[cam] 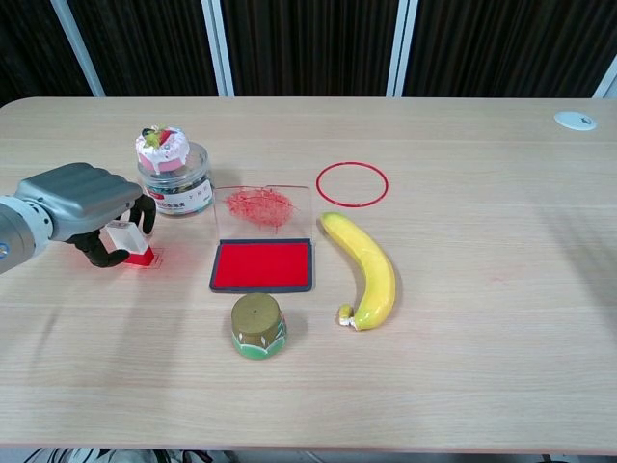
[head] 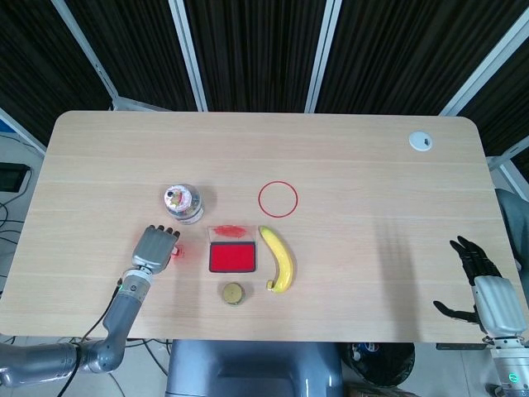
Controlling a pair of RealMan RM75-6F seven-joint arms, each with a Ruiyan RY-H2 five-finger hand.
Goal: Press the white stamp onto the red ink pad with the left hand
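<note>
The white stamp [cam: 128, 241] with its red base stands on the table left of the red ink pad [cam: 262, 265]. My left hand [cam: 82, 198] curls over the stamp from the left, with fingers on its far side and the thumb on its near side, holding it. In the head view only a red bit of the stamp [head: 178, 250] shows beside the left hand [head: 156, 248], a short way from the ink pad [head: 232, 257]. My right hand [head: 483, 285] hangs off the table's right front corner with its fingers spread, holding nothing.
A clear jar with a cake-shaped lid [cam: 174, 172] stands just behind the stamp. A clear sheet with red smears [cam: 260, 205] lies behind the pad. A banana [cam: 366, 270], a red ring [cam: 352, 183] and a small green-gold cup [cam: 257, 326] surround the pad.
</note>
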